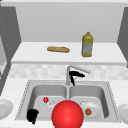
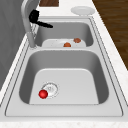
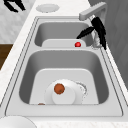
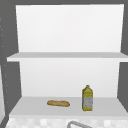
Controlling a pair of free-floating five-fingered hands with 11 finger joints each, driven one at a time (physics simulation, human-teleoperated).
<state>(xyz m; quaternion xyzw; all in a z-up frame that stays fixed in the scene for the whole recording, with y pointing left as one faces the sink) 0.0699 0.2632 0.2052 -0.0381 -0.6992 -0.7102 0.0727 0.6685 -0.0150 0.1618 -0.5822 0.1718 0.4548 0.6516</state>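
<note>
The right hand [image 1: 75,75], fingers relaxed and straight, hovers just under the curved grey metal faucet [image 1: 75,68], touching nothing I can confirm. The left hand [image 1: 32,115] hangs open, well left of the faucet.

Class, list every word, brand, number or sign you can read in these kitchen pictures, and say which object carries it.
There is no readable text in these pictures.
The yellow bottle on the shelf carries a pale label, too blurred to read.
The bread loaf, the faucet, the red ball and the plate in the sink show no markings.
</note>
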